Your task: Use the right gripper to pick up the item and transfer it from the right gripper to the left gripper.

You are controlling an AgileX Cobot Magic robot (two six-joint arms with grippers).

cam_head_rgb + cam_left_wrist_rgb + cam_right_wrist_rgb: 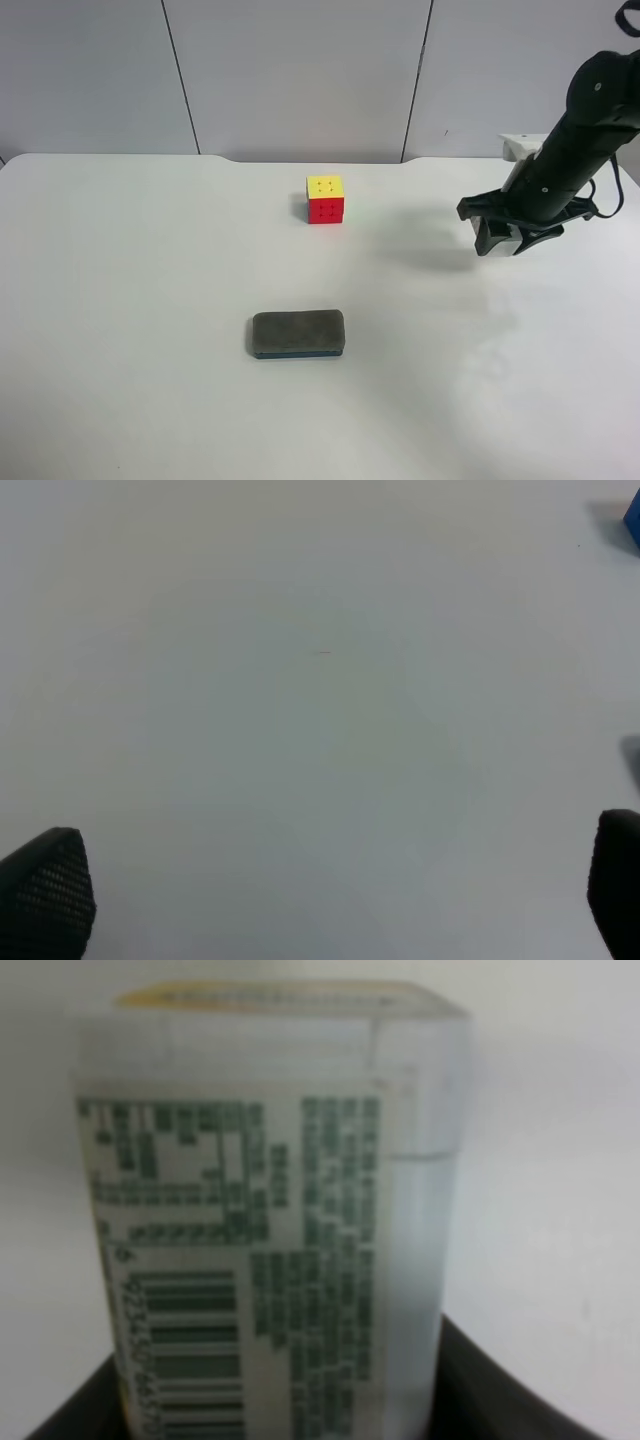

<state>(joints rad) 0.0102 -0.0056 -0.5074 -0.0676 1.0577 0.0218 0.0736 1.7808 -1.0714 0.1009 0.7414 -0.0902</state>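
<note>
The right end effector (500, 232) pinches the carton (270, 1230) just above the worktop (150, 300), seemingly lifted for the handover, while the left end effector (330, 885) hangs spread wide, ready to receive

The carton (270, 1240) has a white face with green print and barcode, and a yellow edge. The cube (325, 198) is yellow on top, red in front. The eraser block (297, 333) is dark grey, the bench (150, 300) white.
</note>
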